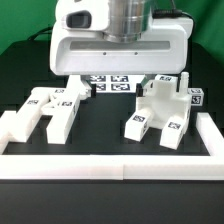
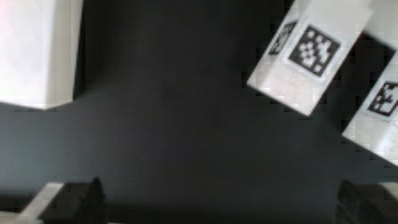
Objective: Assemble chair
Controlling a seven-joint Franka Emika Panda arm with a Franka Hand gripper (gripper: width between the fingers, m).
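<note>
The chair lies in loose white tagged parts. In the exterior view a blocky frame piece [image 1: 45, 110] lies at the left and a chunkier stepped piece [image 1: 160, 115] stands at the right, with a small tagged block [image 1: 195, 97] behind it. My gripper's white hand body [image 1: 118, 48] hangs high over the middle back of the table. In the wrist view my gripper [image 2: 222, 203] is open, with only dark table between its fingers [image 2: 71, 200]. A plain white part [image 2: 36, 50] and a tagged white part [image 2: 317, 60] lie to either side farther off, apart from the fingers.
The marker board [image 1: 110, 84] lies flat at the back, under the hand. A long white border wall [image 1: 110, 160] runs along the front and turns up both sides. Dark table surface [image 1: 100, 125] separates the two groups of parts.
</note>
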